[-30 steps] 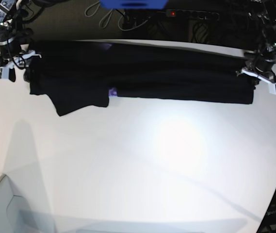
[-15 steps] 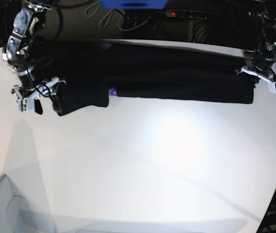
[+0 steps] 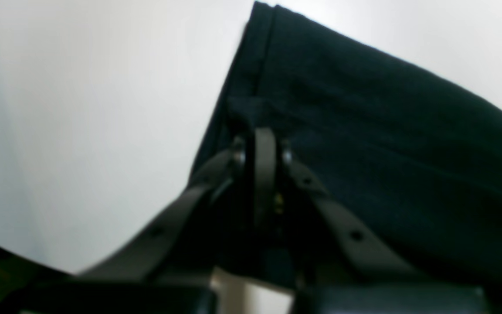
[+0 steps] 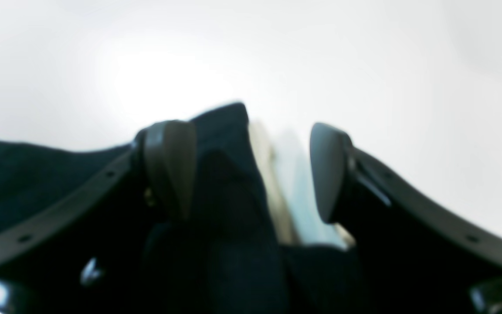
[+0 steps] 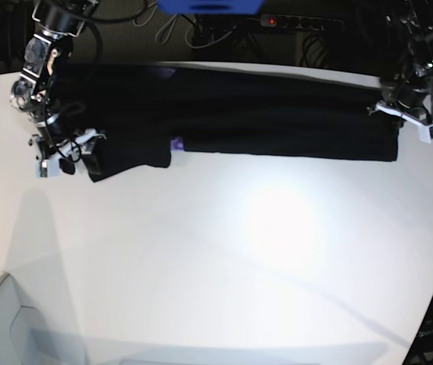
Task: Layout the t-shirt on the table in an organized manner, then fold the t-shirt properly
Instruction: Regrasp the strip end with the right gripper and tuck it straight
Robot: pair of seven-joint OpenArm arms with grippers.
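So the t-shirt [image 5: 277,122] was laid out as a long black band along the far edge of the table [image 5: 224,266], stretched nearly the whole width of it, folded over on itself lengthwise. One sleeve end hung a bit lower than the rest of the band, toward the near side of the table, and right next to that a little purple bit of the print [image 5: 176,144] peeked out at the shirt's front edge.

The left gripper [image 3: 262,144] sat at the opposite end of the shirt from the sleeve, its jaws pressed together with a pinch of the black fabric caught between them, right by the hemmed corner. From the base view that end of the shirt was held up off the table.

The right gripper [image 4: 251,170] was over at the sleeve end, jaws spread wide apart. One finger [image 4: 170,165] was lying against the black cloth, the other finger [image 4: 327,170] was out over bare white table, so a fold of the shirt sat in the gap but nothing was squeezing it

Behind the shirt, off the table, there was a power strip [image 5: 300,23] with a red light and a tangle of cables
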